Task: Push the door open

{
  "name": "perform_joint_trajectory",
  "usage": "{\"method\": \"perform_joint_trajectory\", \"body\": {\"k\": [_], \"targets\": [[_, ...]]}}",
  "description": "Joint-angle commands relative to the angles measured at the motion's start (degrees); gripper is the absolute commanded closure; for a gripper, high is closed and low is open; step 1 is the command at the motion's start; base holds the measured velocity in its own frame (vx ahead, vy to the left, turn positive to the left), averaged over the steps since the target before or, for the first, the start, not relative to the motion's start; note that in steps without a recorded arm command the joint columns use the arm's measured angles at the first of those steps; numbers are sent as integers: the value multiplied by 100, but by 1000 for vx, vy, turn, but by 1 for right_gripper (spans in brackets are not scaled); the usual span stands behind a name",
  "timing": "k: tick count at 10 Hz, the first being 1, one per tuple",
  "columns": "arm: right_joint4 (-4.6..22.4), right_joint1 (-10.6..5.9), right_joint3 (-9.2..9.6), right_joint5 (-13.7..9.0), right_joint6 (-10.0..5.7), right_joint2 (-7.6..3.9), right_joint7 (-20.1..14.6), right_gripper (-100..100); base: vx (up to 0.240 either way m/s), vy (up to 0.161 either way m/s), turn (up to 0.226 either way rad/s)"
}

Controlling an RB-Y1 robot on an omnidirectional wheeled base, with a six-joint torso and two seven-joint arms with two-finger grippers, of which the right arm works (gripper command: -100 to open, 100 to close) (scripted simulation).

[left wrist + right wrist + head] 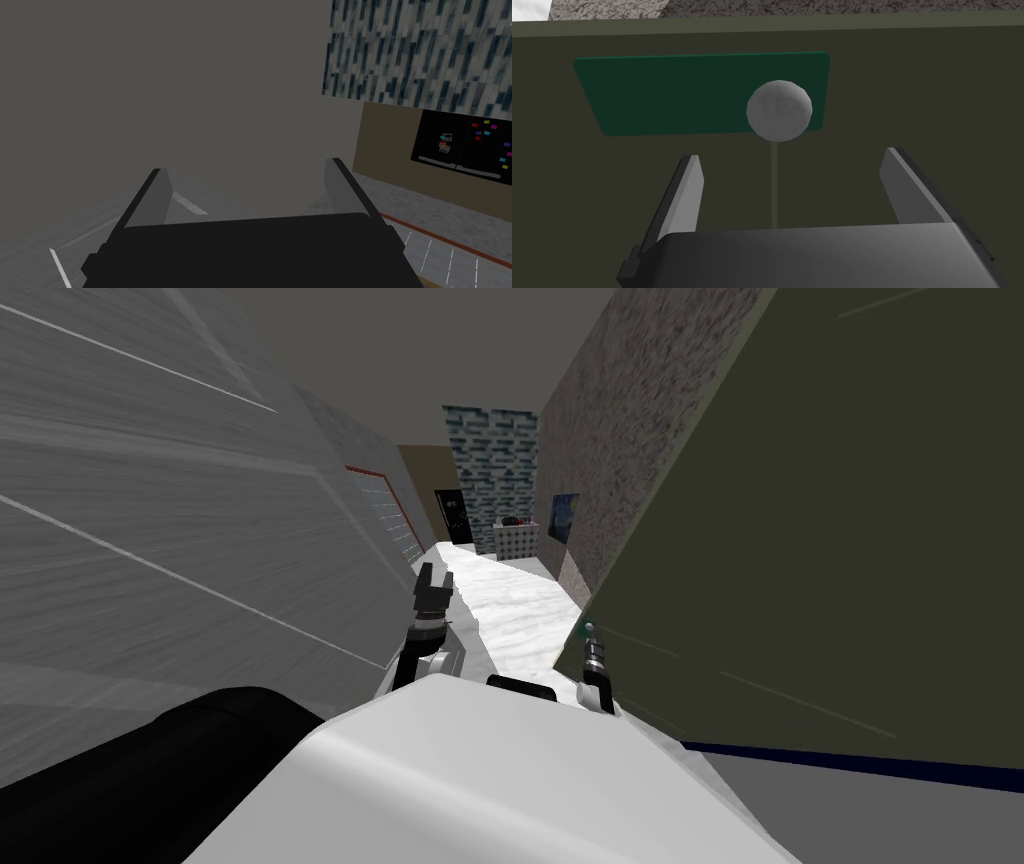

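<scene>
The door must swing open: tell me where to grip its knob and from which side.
Take the round grey knob across its sides, head-on to the olive door. It is a ball on the green plate, and the right gripper faces it, open wider than it.

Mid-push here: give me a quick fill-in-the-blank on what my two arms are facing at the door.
1. The round knob on the olive door is coloured ____.
2. It sits on a dark ____ plate.
3. The right pincer points at the knob with its fingers ____, not touching it.
4. The left pincer, also open, grips ____.

Missing words: grey; green; open; nothing.
</scene>
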Motion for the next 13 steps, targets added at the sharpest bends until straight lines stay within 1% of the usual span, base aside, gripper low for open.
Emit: {"method": "perform_joint_trajectory", "body": {"k": [1, 2, 3, 4, 9, 10, 11, 13], "targets": [[-23, 35, -18, -9, -35, 26, 8, -100, 266, -52, 44], [-13, 39, -28, -14, -58, 47, 12, -100, 251, -49, 32], [-18, 36, -21, -11, -42, 31, 6, -100, 100, -23, -5], [-18, 36, -21, -11, -42, 31, 6, 100, -21, 8, 4], [-18, 36, -21, -11, -42, 31, 6, 100, -18, 4, 2], [-4, 39, -111, -64, -9, -8, 38, 100, 119, 8, -34], [-4, 38, -135, -79, -5, -17, 45, 100, 161, 30, -43], [-5, 31, -250, -147, 15, -52, 79, 100, 196, 22, -49]]}}
